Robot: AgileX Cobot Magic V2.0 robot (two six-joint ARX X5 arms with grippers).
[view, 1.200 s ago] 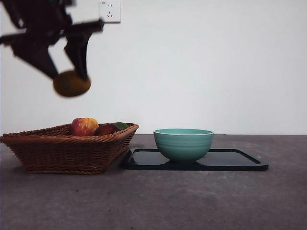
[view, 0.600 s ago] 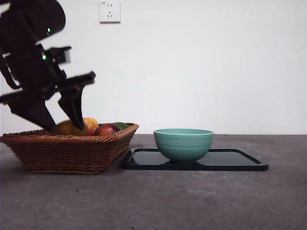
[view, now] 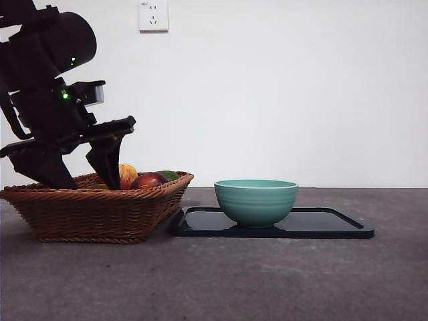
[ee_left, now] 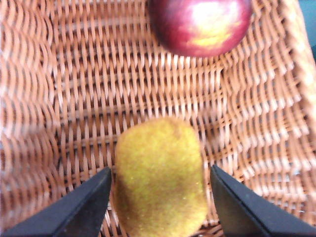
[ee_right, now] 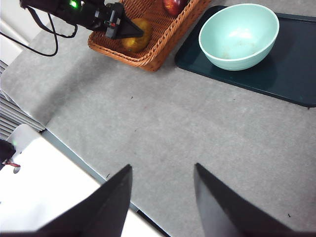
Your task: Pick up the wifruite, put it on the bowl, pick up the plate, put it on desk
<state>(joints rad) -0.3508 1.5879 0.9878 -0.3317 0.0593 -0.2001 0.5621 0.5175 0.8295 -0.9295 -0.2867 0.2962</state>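
The left pincer (ee_left: 158,197) is down inside the basket (view: 100,210), its jaws spread apart on either side of the kiwi (ee_left: 160,177), which lies on the woven floor of the basket, near the red apple (ee_left: 200,24). The gaps at each flank look real, so I'd judge it is no longer gripped, though the blur makes contact hard to rule out. The kiwi looks light, fuzzy-skinned and a bit soft, so it should not slip but could bruise; a gentle squeeze across its narrow middle seems the right hold. The bowl (view: 256,200) stands on the black tray (view: 334,227), just beside the basket, on the counter (view: 221,281). The right pincer (ee_right: 163,192) hangs open, well away from the basket. No brand or writing shows anywhere.
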